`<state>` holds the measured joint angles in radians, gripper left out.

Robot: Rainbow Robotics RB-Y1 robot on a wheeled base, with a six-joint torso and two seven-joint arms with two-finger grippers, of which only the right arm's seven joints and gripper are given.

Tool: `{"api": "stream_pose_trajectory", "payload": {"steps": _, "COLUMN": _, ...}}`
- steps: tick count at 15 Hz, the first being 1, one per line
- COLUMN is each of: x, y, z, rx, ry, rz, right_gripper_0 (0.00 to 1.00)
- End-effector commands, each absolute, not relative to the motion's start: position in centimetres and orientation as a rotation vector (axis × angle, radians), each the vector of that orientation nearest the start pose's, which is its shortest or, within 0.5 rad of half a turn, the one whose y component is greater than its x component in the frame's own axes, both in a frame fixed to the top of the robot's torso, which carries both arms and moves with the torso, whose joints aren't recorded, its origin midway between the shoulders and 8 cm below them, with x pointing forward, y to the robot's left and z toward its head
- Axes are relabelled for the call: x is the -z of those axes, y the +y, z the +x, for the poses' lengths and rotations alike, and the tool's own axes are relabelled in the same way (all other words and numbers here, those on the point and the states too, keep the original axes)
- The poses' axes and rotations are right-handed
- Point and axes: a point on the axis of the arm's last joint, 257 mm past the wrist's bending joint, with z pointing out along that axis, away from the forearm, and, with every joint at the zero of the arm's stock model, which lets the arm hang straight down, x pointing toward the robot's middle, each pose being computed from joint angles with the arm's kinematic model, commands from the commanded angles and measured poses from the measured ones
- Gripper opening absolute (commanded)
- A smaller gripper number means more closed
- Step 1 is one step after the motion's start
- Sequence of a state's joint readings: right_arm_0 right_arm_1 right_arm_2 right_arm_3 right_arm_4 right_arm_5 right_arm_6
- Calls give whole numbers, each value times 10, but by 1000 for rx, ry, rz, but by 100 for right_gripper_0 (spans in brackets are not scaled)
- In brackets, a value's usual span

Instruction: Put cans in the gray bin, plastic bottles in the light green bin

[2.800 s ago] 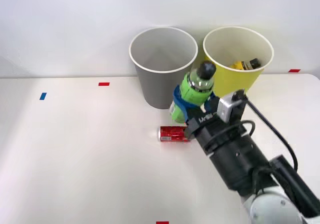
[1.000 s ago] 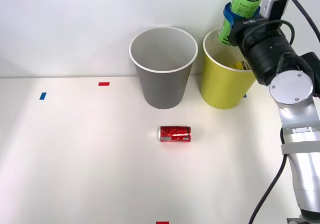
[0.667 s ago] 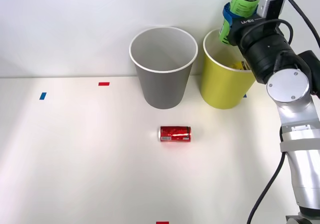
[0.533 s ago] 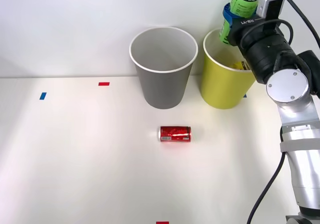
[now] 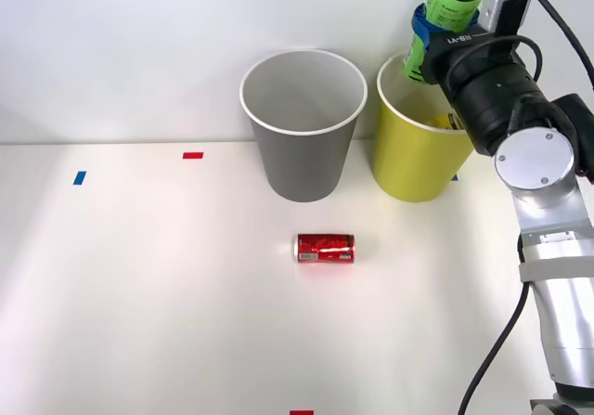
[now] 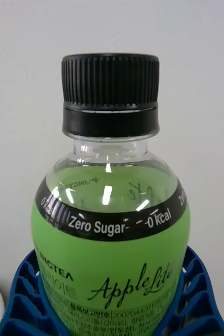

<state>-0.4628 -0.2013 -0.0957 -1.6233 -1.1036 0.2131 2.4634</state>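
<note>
My right gripper (image 5: 429,32) is shut on a plastic bottle (image 5: 447,6) with a bright green label and dark cap, held upright high above the light green bin (image 5: 418,150). The wrist view shows the same bottle (image 6: 110,236) close up, with blue ribbed fingers (image 6: 22,294) clasping its body on both sides. Inside the light green bin lies a yellow-labelled bottle (image 5: 451,121), mostly hidden behind my arm. The gray bin (image 5: 302,136) stands just left of the green one. A red can (image 5: 325,248) lies on its side on the table in front of the gray bin.
Small red tape marks (image 5: 192,155) and a blue mark (image 5: 79,177) are stuck on the white table (image 5: 148,285). A plain wall rises right behind the bins.
Since 2.8 s ago the gripper lifted the green bottle from beside the can up over the light green bin. Over the last second it has barely moved.
</note>
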Motion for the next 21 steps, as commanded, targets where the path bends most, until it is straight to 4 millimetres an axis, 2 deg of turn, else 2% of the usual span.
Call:
{"api": "stream_pose_trajectory", "payload": {"steps": 1, "x": -40, "y": -190, "z": 620, "rx": -200, "ry": 1192, "rz": -174, "right_gripper_0": 100}}
{"api": "stream_pose_trajectory", "payload": {"steps": 9, "x": -42, "y": -186, "z": 619, "rx": -208, "ry": 1181, "rz": -168, "right_gripper_0": 100}}
{"api": "stream_pose_trajectory", "payload": {"steps": 11, "x": -48, "y": -186, "z": 610, "rx": -272, "ry": 1157, "rz": -121, "right_gripper_0": 100}}
{"api": "stream_pose_trajectory", "payload": {"steps": 13, "x": -57, "y": -186, "z": 586, "rx": -314, "ry": 1118, "rz": -99, "right_gripper_0": 100}}
{"api": "stream_pose_trajectory", "payload": {"steps": 15, "x": -52, "y": -194, "z": 555, "rx": -312, "ry": 1101, "rz": -87, "right_gripper_0": 100}}
{"api": "stream_pose_trajectory", "payload": {"steps": 17, "x": -36, "y": -205, "z": 524, "rx": -296, "ry": 1113, "rz": -78, "right_gripper_0": 100}}
{"api": "stream_pose_trajectory", "payload": {"steps": 21, "x": 15, "y": -236, "z": 479, "rx": -229, "ry": 1203, "rz": -39, "right_gripper_0": 100}}
